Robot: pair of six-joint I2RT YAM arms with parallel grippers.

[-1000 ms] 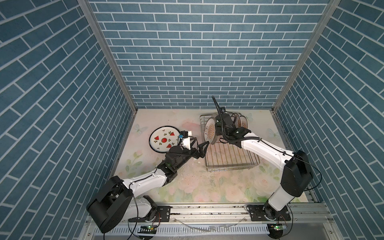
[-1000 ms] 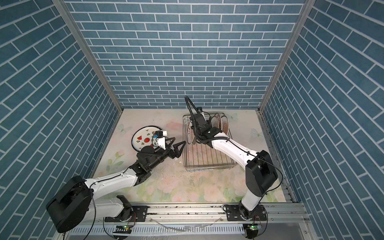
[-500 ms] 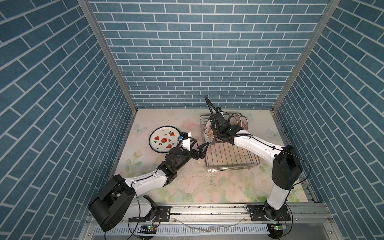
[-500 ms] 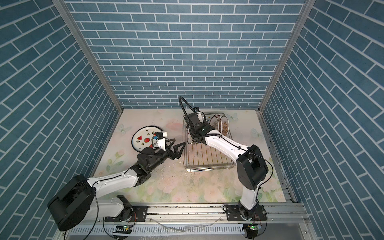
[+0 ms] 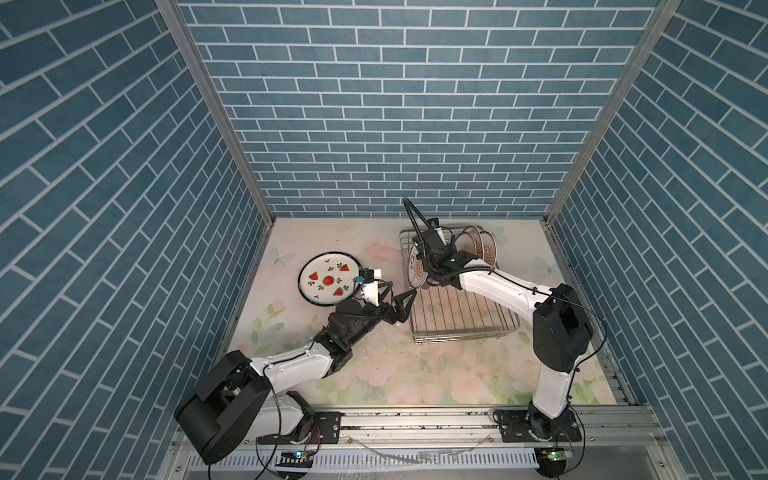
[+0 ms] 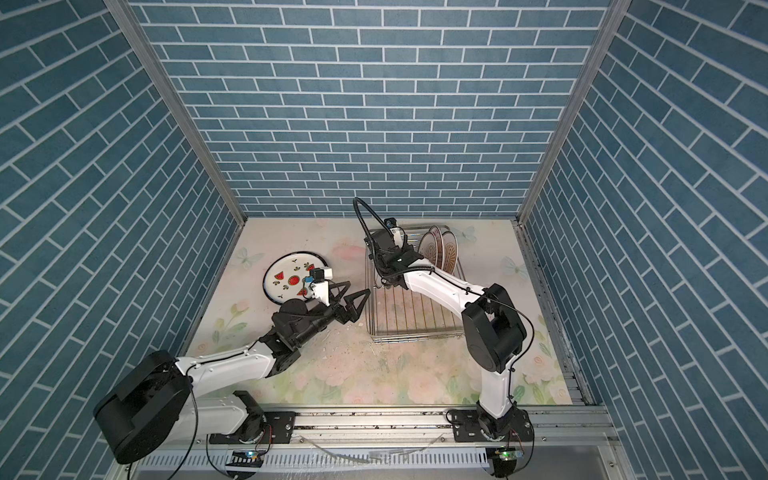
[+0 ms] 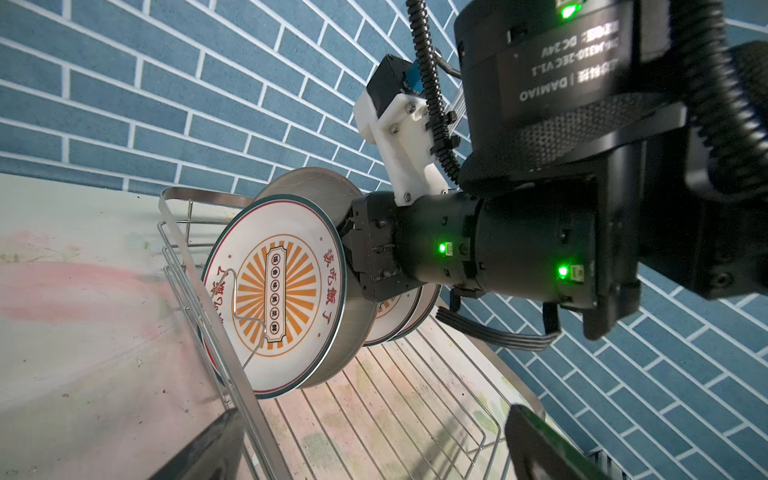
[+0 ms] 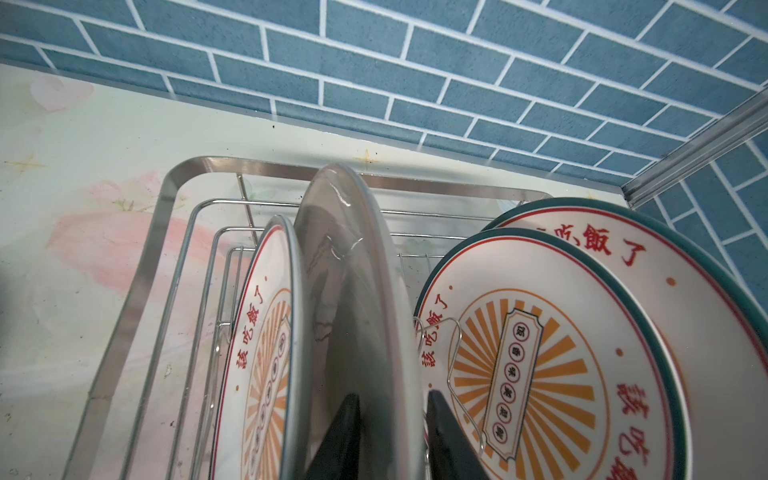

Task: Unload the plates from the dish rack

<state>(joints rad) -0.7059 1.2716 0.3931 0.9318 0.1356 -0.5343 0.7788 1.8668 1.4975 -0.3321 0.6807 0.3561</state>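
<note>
Lying flat on the counter (image 5: pixel 374 374), the watermelon plate (image 5: pixel 329 279) is out; the left claw (image 5: pixel 402 289) hovers wide beside the dish rack (image 5: pixel 457 336), where the right claw (image 8: pixel 392 395) sits narrow astride the upright grey plate (image 8: pixel 345 257) (clamped? cannot tell). The next move likely needs a firm pinch, then a straight lift out.

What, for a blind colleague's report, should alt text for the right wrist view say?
The right tool straddles a grey round ceramic plate standing in a silver wire dish rack, between white round plates with orange sunburst centres.

Lone plate (image 5: pixel 328 280) left of dish rack (image 5: pixel 457 309)
</note>
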